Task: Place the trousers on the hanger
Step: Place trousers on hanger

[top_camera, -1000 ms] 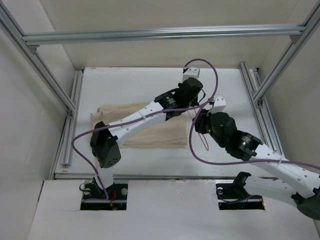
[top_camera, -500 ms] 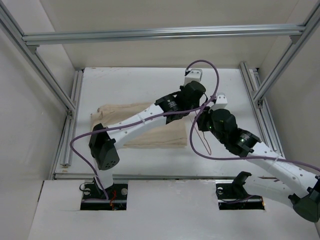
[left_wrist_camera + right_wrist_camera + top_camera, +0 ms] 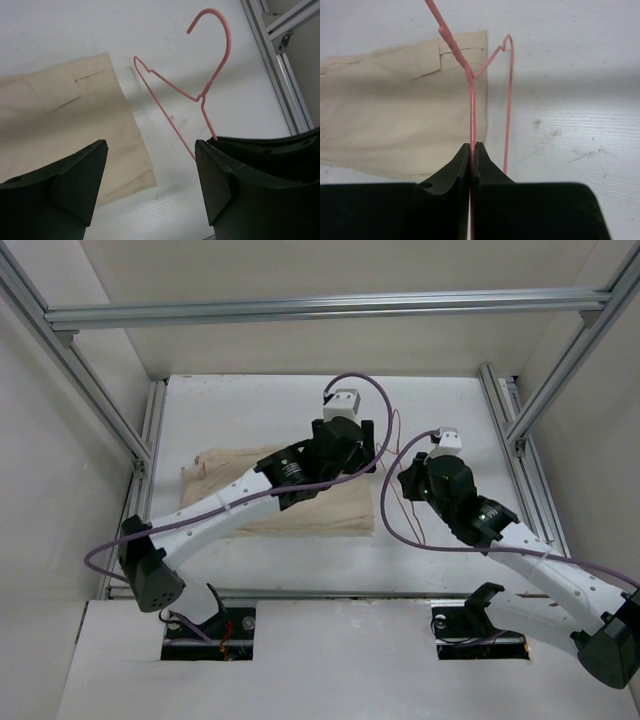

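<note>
The beige trousers point(image 3: 330, 512) lie flat on the white table, left of centre. The pink wire hanger point(image 3: 472, 110) stands off the table just right of the trousers' edge. My right gripper point(image 3: 474, 146) is shut on one of its straight wires. In the left wrist view the hanger point(image 3: 228, 42) shows its hook and one shoulder beyond the fingers, beside the trousers point(image 3: 65, 110). My left gripper point(image 3: 152, 185) hangs open above the trousers' right end with nothing held between its fingers. The hanger's lower part is hidden behind the right finger.
Aluminium frame rails run along the left point(image 3: 140, 455) and right point(image 3: 505, 415) sides of the table, and the right one shows in the left wrist view point(image 3: 280, 65). Purple cables point(image 3: 372, 390) loop over both wrists near the hanger.
My left gripper has opened, let go of the hanger and drawn back to the left, its elbow swinging down and left. The right gripper has closed on the hanger wire.
</note>
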`<state>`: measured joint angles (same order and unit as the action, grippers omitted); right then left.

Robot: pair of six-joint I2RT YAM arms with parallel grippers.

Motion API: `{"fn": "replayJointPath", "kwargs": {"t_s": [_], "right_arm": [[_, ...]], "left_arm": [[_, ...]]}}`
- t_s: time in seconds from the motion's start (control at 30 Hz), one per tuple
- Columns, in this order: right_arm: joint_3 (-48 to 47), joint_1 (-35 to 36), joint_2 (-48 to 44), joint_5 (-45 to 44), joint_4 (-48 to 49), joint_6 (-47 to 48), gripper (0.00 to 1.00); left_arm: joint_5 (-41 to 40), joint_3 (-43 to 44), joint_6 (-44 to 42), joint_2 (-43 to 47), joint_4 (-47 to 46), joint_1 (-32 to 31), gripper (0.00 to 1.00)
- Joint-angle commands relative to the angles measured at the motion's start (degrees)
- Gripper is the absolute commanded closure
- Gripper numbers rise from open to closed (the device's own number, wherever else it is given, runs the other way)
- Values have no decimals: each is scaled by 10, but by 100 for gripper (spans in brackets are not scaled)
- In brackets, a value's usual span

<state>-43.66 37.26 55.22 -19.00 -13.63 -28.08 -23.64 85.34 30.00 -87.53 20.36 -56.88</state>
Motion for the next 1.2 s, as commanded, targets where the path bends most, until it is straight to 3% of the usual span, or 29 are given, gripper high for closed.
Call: {"fn": "replayJointPath", "kwargs": {"t_s": [0.0, 0.1, 0.3, 0.63, 1.17], "right_arm": [[-3, -11, 4, -4, 54, 7, 100], [-4, -32, -6, -14, 55, 12, 100], [-1, -54, -33, -9, 53, 26, 100], [55, -56, -97, -4, 52, 0, 100], [116, -50, -126, -29, 69, -58, 100]], "left_arm": [[-14, -47, 33, 59, -11, 5, 39], [-16, -60, 53, 55, 8, 13, 55], [-8, 44, 52, -118, 118, 31, 67], [-18, 146, 40, -295, 109, 40, 52], [-28, 167, 76, -382, 77, 41, 43]]}}
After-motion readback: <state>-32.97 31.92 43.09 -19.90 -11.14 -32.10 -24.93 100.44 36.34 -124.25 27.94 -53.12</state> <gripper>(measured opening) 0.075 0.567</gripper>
